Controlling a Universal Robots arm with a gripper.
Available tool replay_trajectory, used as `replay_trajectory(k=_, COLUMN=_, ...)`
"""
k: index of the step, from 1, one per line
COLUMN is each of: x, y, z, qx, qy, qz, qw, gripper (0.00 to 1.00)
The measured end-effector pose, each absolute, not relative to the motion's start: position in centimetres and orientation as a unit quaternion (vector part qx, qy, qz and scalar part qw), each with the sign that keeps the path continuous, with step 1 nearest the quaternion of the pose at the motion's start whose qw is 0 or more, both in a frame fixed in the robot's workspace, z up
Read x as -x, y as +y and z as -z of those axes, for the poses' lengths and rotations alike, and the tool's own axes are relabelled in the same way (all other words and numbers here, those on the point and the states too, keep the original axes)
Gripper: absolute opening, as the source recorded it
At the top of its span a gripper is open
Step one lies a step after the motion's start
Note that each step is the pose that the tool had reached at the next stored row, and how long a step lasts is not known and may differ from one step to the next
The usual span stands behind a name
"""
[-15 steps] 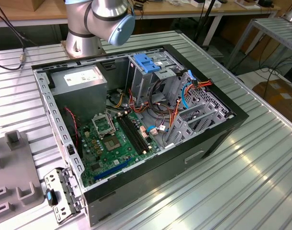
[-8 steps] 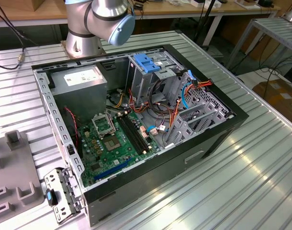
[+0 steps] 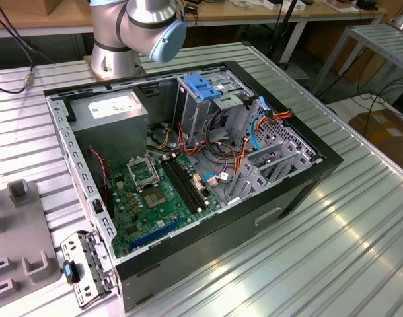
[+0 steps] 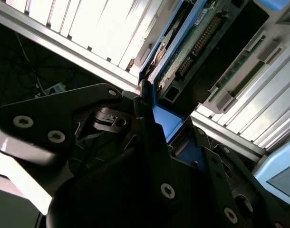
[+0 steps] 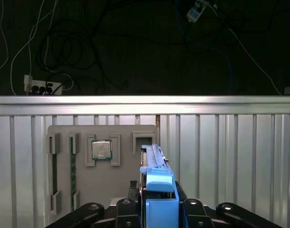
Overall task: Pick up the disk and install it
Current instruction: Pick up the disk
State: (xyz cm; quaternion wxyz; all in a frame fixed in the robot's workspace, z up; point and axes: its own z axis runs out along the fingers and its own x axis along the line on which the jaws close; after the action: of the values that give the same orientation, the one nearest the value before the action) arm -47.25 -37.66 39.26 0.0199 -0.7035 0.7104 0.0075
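The disk, a dark flat drive in a bright blue carrier, stands on edge, clamped by its blue frame between the fingers of the tool. The second wrist view shows its green circuit-board face and connector edge.

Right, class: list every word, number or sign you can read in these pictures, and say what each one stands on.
None can be read.
Label on the power supply: print too small to read.
Sticker on the disk: blurred.
Chip on the grey tray: markings too faint to read.
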Motion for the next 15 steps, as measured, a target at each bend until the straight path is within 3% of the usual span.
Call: replay_trajectory(k=15, x=47.2, y=-37.7, z=-41.8, qx=0.704, qy=0.710, qz=-0.007, qw=0.020, gripper=0.37)
